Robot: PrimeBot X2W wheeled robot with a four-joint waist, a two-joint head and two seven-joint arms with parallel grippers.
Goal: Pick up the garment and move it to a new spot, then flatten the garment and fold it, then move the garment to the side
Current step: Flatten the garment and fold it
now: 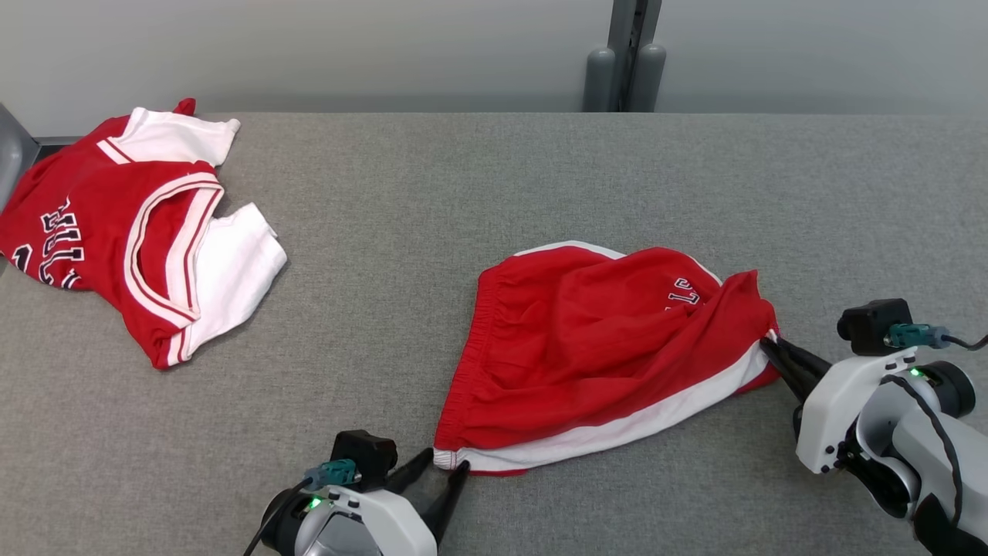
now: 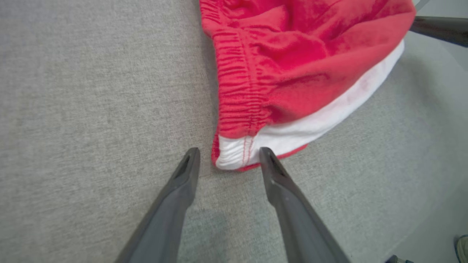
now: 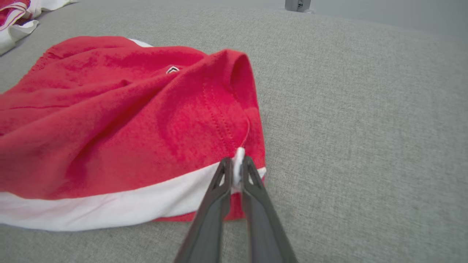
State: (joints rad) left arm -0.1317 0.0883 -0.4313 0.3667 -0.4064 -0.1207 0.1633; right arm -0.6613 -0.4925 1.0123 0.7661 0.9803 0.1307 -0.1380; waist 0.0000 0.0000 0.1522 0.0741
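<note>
Two garments lie on the grey desk (image 1: 463,177): one pair of red shorts (image 1: 594,347) and one red-and-white jersey (image 1: 116,232). Two claws work at the shorts, one at each end.

The jersey sits crumpled at the far left of the desk, well apart from the shorts. It carries dark block letters outlined in white, turned sideways and partly folded under, so the word cannot be read whole. The shorts show a small patch of similar lettering near their far right edge, creased into a fold and unreadable.

The shorts lie right of the desk's middle, toward the near edge. Their long axis runs left to right, slanting a little away from the robot toward the right. The gathered elastic waistband forms the left end, and the leg hem points to the robot's right. A white stripe runs along the near edge.

The left claw (image 1: 446,459) stands wide, its two fingers either side of the white near corner of the waistband, not closed on it. The right claw (image 1: 770,340) is pinched narrow on the hem corner at the right end, holding a bit of white cloth between its fingertips.
</note>
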